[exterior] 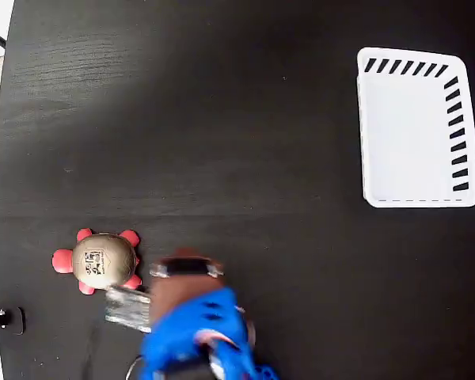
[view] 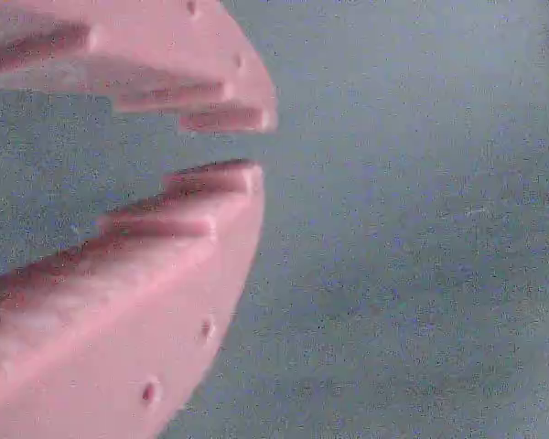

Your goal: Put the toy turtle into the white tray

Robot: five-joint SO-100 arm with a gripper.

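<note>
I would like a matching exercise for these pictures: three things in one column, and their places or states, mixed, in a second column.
Column one:
1. toy turtle
2. white tray
3. gripper

Column two:
A. at the upper right of the fixed view, with nothing in it
B. on the black table at the lower left of the fixed view
C. fingers slightly apart, with nothing between them

Pairs: 1-B, 2-A, 3-C

In the fixed view the toy turtle (exterior: 103, 262) sits on the table (exterior: 222, 142) at lower left, with the gripper (exterior: 182, 273) just beside it on its right. The white tray (exterior: 416, 202) lies well apart at upper right.
</note>
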